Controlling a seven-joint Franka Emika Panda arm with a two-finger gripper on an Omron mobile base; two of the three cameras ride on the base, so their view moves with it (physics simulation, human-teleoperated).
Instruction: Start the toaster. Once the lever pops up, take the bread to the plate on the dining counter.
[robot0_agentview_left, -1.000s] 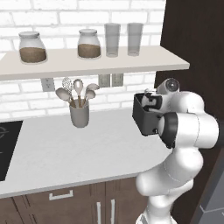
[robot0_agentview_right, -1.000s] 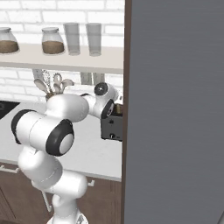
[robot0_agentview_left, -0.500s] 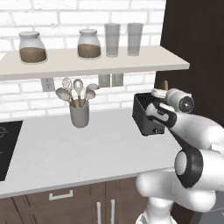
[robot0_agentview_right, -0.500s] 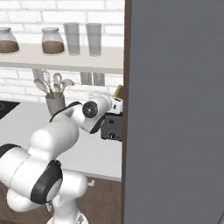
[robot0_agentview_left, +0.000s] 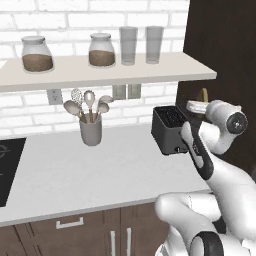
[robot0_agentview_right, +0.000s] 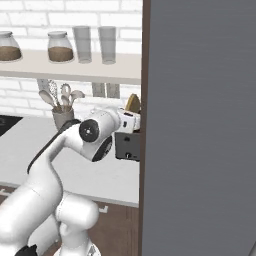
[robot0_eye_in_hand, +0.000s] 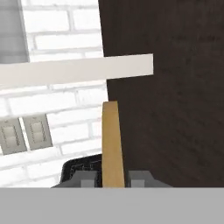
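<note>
Jaws on thin tan bread (robot0_eye_in_hand: 112, 144), edge-on above dark toaster (robot0_agentview_left: 169, 129)

A grey utensil crock (robot0_agentview_left: 91, 132) with spoons stands far back on the white tabletop (robot0_agentview_left: 75, 175). On the shelf (robot0_agentview_left: 100, 72) above it are two brown-filled jars (robot0_agentview_left: 37, 54) on the left and two clear glasses (robot0_agentview_left: 128, 45) on the right. A black cooktop (robot0_agentview_left: 7, 167) lies far left.

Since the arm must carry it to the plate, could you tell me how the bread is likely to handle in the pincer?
The bread stands straight on edge between the pincer fingertips above the toaster, so it is probably stiff, not floppy. It is thin, so likely light. Its narrow edge gives little to hold, so it may pivot or slip if swung quickly.
</note>
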